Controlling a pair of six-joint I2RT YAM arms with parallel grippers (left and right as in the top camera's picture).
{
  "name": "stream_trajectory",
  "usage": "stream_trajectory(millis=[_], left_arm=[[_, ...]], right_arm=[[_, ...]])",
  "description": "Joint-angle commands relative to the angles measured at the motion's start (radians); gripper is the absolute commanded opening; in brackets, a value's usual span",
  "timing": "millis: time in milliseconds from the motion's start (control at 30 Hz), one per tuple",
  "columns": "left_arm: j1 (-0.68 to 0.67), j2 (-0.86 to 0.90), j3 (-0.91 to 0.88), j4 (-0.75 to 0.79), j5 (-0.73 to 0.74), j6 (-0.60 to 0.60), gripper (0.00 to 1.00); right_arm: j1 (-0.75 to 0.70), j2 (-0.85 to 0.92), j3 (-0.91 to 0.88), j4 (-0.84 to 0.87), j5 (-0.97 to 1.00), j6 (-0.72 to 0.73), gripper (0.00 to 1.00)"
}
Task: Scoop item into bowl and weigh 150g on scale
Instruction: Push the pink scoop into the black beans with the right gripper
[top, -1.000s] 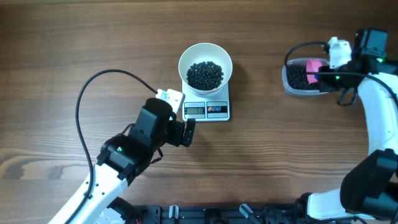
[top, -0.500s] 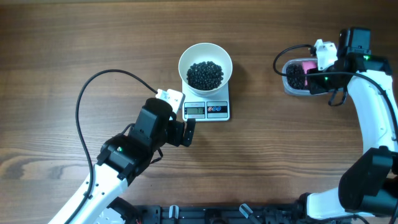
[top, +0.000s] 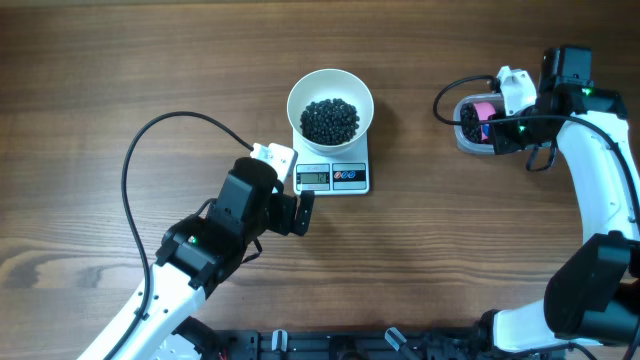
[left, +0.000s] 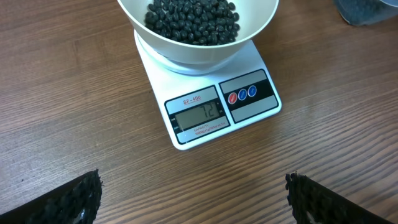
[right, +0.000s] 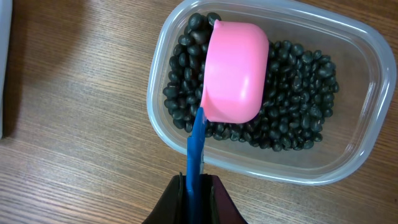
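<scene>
Our right gripper (right: 194, 186) was clamped on the blue handle (right: 196, 143) of the pink scoop (right: 235, 71). The scoop lay in the clear tub (right: 158, 81) on the black beans (right: 298, 106). Its smooth back faced the wrist camera, so we could not tell whether it was loaded.

Our left gripper (left: 193, 202) stood wide open and empty at 7 o'clock of the scale (top: 332, 177). The white bowl (top: 330, 74) sat on it, holding a heap of beans. The display (left: 198, 115) seemed to read 72, so we judged about half was yet to add.

To scoop well, we needed to turn the mouth into the heap, push toward the tub's far wall, then lift level. The tub sat at 3 o'clock of the bowl, so its 9 o'clock rim was the edge to clear. The table (top: 420, 230) between them gave open room.
</scene>
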Motion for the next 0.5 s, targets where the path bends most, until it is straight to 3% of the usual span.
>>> stream_trajectory(millis=[0,467], left_arm=[[0.005,0.001,-0.002,0.0,-0.013,0.019,1.0],[0.005,0.001,-0.002,0.0,-0.013,0.019,1.0]], right_arm=[[0.005,0.014,-0.015,-0.023,-0.083,-0.048,0.04],[-0.122,0.015,-0.015,-0.063,-0.315,-0.114,0.04]])
